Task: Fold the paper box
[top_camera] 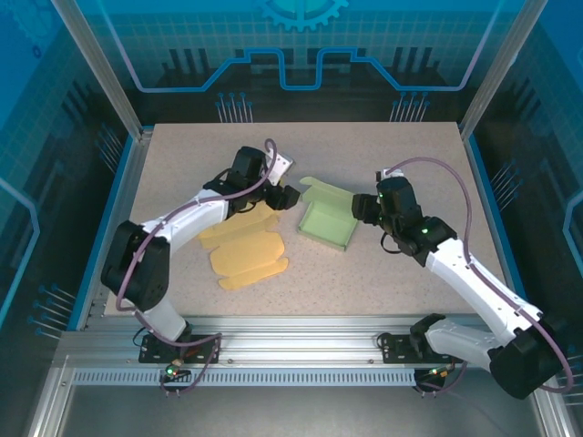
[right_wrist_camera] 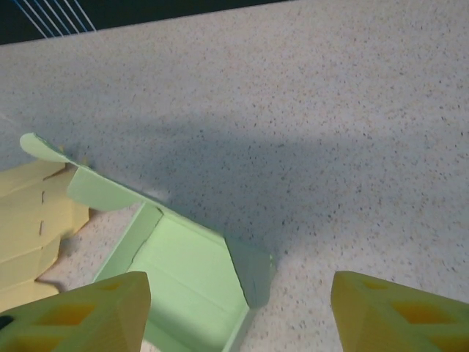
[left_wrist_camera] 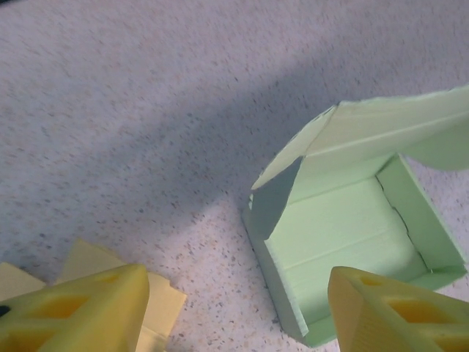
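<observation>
The pale green paper box (top_camera: 326,223) sits in the middle of the table as an open tray, its lid flap (top_camera: 323,191) standing up at the far side. In the left wrist view the box (left_wrist_camera: 352,242) lies below and to the right, one side flap leaning inward. My left gripper (top_camera: 290,196) hovers at the box's left edge, open (left_wrist_camera: 238,315), gripping nothing. My right gripper (top_camera: 360,208) hovers at the box's right side, open (right_wrist_camera: 238,315), with nothing held.
Flat yellow box blanks (top_camera: 246,250) lie left of the green box, under the left arm; their edge shows in the right wrist view (right_wrist_camera: 29,220). The speckled table (top_camera: 401,155) has free room at the back and right. Blue walls and metal posts ring it.
</observation>
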`<action>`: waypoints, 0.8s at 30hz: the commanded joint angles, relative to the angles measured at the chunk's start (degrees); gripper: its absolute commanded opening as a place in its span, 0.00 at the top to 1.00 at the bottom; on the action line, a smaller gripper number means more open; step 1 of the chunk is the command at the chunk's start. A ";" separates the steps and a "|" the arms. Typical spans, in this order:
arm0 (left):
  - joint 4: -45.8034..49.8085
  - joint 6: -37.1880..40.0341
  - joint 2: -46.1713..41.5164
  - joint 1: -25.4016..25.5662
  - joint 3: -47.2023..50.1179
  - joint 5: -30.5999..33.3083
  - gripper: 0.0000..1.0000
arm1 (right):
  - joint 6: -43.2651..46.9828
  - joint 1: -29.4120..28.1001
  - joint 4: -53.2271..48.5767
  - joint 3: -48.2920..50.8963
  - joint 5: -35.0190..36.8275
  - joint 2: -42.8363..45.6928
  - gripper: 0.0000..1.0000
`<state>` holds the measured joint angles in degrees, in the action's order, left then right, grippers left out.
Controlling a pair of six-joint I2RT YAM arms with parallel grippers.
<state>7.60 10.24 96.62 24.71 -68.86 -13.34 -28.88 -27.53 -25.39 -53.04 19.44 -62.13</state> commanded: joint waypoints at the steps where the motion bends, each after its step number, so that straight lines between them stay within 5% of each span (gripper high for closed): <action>1: 3.02 3.18 1.52 -0.20 -2.81 -8.88 0.34 | -2.20 0.18 -11.14 -1.42 -3.10 0.87 0.33; 15: -2.40 -1.97 8.32 0.33 -3.74 -10.78 0.50 | -5.30 -4.20 -14.00 -5.57 -0.49 -8.57 0.33; 24: -3.90 -2.95 9.10 1.38 -3.99 -10.65 0.55 | -4.68 -3.76 -12.64 -9.67 1.65 -15.76 0.43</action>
<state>5.43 8.23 104.79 25.36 -70.91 -22.39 -33.28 -31.09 -38.06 -60.69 19.62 -76.34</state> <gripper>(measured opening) 0.454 0.575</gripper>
